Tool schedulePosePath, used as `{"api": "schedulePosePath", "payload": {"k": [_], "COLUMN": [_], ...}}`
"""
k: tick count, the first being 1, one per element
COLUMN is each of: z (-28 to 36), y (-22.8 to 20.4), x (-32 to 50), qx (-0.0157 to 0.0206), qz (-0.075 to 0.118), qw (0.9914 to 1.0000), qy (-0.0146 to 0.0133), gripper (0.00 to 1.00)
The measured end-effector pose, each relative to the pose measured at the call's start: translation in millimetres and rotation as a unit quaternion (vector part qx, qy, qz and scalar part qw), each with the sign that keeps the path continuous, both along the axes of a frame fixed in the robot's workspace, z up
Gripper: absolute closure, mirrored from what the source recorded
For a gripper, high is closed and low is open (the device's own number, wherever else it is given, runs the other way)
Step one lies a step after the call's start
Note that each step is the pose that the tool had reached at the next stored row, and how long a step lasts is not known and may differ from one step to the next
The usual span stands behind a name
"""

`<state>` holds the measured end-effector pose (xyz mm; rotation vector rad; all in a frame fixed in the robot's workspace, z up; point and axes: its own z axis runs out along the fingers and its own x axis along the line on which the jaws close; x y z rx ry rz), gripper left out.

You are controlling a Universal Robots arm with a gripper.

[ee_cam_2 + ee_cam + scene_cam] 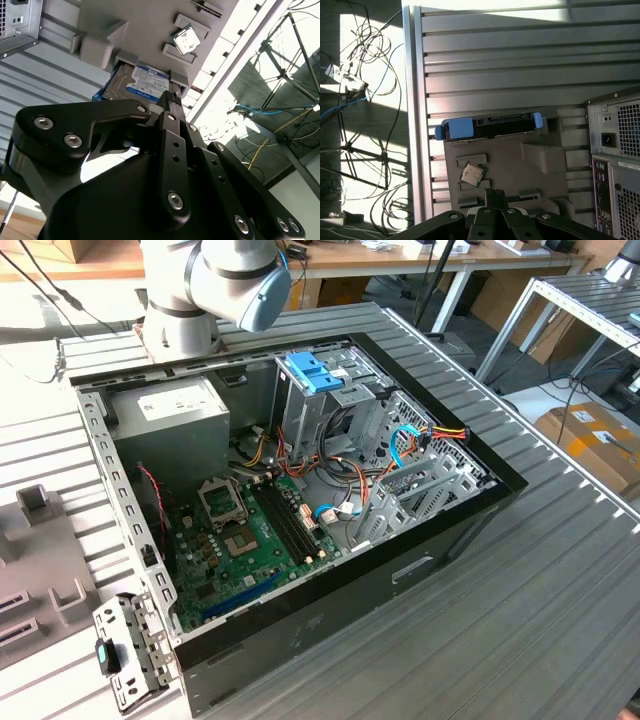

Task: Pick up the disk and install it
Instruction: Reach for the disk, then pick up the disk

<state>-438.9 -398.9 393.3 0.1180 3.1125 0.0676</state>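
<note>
Ribbed table [520, 60], disk [142, 85] in a grey fixture [510, 162]; the gripper [495, 193] aims at it, closed, empty.

Room above disk [145, 82] seemingly clear.

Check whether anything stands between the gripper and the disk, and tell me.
Nothing visible does. In the second wrist view the gripper points toward the disk, which stands on edge in the grey fixture with open space between them. A small chip sits apart from the disk on that fixture.
</note>
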Motion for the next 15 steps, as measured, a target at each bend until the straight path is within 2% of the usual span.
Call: {"api": "schedulePosePath", "payload": {"k": [3,15], "z": [0.0,0.0], "y": [0.0,0.0], "x": [-5.4,-5.5], "qx": [0.0,0.0], "qz": [0.0,0.0], "qw": [1.0,1.0], "qy": [0.0,0.0], "gripper": [0.89,0.89]}}
